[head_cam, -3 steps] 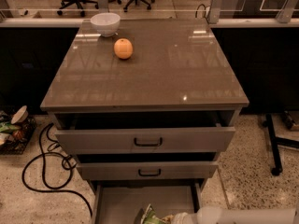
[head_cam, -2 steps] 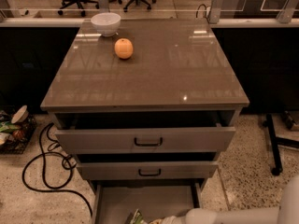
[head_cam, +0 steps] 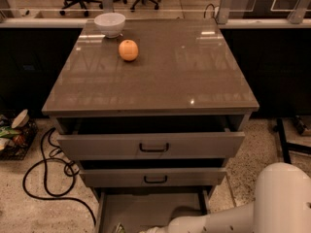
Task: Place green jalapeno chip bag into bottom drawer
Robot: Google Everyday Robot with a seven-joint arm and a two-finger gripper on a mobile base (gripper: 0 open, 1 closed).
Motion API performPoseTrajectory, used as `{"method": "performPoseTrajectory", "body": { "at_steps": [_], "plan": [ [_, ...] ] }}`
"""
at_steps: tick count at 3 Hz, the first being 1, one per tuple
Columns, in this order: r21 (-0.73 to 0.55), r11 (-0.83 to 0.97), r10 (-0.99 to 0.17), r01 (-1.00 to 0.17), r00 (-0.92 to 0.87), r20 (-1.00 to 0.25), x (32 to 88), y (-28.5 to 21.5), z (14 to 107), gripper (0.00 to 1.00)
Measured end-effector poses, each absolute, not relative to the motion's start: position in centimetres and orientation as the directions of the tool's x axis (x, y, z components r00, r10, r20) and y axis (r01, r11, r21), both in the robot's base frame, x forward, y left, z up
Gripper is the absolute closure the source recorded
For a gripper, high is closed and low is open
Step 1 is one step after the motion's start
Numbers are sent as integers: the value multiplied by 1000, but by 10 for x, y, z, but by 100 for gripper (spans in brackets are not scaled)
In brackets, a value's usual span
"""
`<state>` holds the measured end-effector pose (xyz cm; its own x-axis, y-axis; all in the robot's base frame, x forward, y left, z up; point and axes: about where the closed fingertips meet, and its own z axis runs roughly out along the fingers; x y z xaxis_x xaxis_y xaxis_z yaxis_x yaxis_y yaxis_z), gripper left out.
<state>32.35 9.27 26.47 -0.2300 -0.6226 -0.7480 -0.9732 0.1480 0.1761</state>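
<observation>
While you are working through the placing step, your gripper (head_cam: 147,230) is sitting low over the bottom drawer (head_cam: 146,208), right at the lower edge of the view. The white arm (head_cam: 218,220) is running off from it toward the right of the view. A sliver of the green chip bag (head_cam: 118,228) is showing just beside the gripper, over the drawer's grey floor near the front. Most of both is cut off, so you cannot tell whether the gripper is clenched on the bag or has released it, nor whether the bag is resting on the floor. By my judgement the task is nearing its end, since the bag is looking to be inside the drawer. The next move is calling for a clean let-go if that is not yet done. After that comes a careful retreat, clearing the middle drawer (head_cam: 153,177) and top drawer (head_cam: 150,145) jutting out above the gripper. The orange (head_cam: 128,50) is lying well beyond the gripper on the cabinet top (head_cam: 194,76).
</observation>
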Motion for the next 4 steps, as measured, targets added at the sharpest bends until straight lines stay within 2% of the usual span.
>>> {"method": "performPoseTrajectory", "body": {
  "at_steps": [1,4],
  "plan": [
    [177,139,-624,-974,-225,-748,322,96,264,84],
    [183,133,-623,-974,-226,-749,319,99,264,14]
  ]
}}
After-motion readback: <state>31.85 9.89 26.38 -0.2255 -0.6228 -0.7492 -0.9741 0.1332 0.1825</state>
